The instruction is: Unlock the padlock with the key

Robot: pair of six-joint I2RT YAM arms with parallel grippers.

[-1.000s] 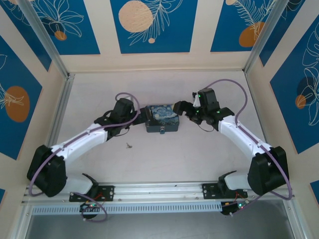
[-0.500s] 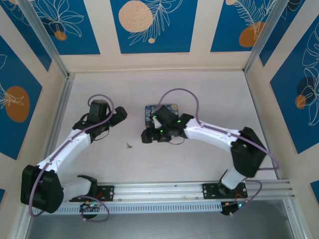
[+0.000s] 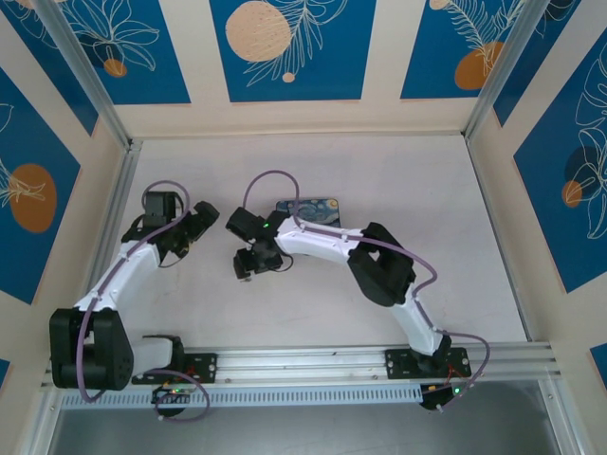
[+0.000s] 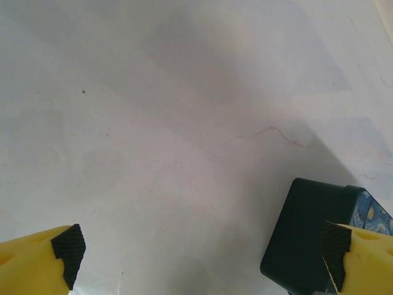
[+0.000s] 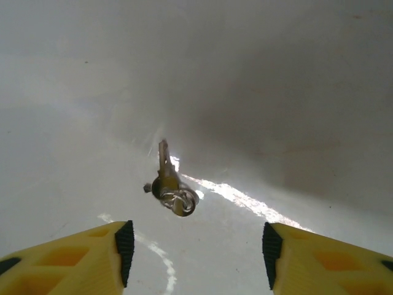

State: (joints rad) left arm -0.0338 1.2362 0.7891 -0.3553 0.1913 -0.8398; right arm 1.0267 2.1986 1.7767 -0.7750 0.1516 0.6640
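Right wrist: key [image 5: 167,182] on pale table [image 5: 282,86]; right end effector [image 5: 195,243] spread, left end effector [image 4: 201,249] released; top view: blue-panelled walls [image 3: 285,57].

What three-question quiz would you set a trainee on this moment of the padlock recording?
1. True or false: the key is clamped in the right tool.
2. In the left wrist view, what lies close to the left tool? A) the key B) the painted box C) a cup
3. Fill in: the left tool's jaws stand ____.

Answer key: 1 false, it lies on the table ahead of the parted jaws; 2 B; 3 open.
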